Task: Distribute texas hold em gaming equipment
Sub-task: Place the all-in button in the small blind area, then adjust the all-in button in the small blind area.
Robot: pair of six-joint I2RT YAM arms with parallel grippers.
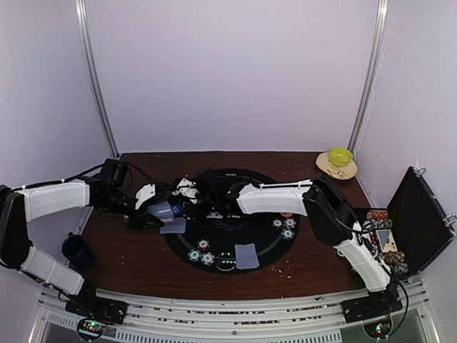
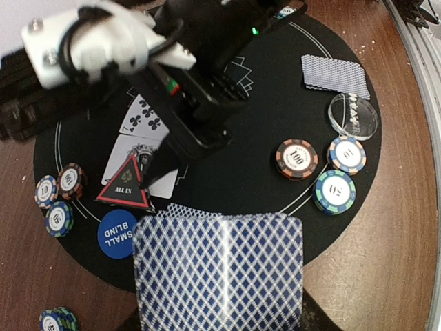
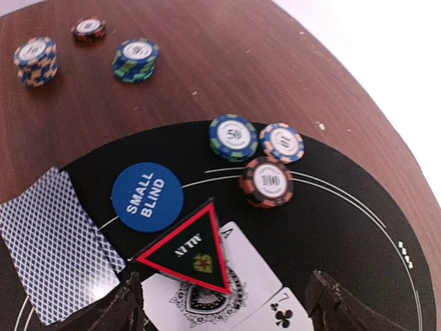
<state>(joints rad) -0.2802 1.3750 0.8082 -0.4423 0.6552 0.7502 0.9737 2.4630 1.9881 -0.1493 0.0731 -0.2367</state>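
Observation:
My left gripper (image 1: 166, 212) is shut on a deck of blue-backed cards (image 2: 217, 272), held over the near left edge of the black round mat (image 2: 275, 103); the deck hides its fingers. My right gripper (image 3: 227, 310) is open. Its dark fingers (image 3: 114, 310) stand on either side of the red-edged "ALL IN" triangle (image 3: 189, 252), which lies on a face-up ace (image 2: 141, 162) beside a seven of clubs (image 2: 145, 117). The blue "SMALL BLIND" disc (image 3: 147, 196) lies next to the triangle. Three chip stacks (image 3: 266, 181) sit just beyond.
Face-down cards (image 2: 334, 74), a clear disc (image 2: 353, 115) and three chip stacks (image 2: 334, 191) lie on the mat's near side. More chips (image 3: 36, 61) sit on the wood. There is a dark mug (image 1: 75, 250) at left, a yellow-green bowl (image 1: 340, 156) at back right and an open chip case (image 1: 418, 218) at right.

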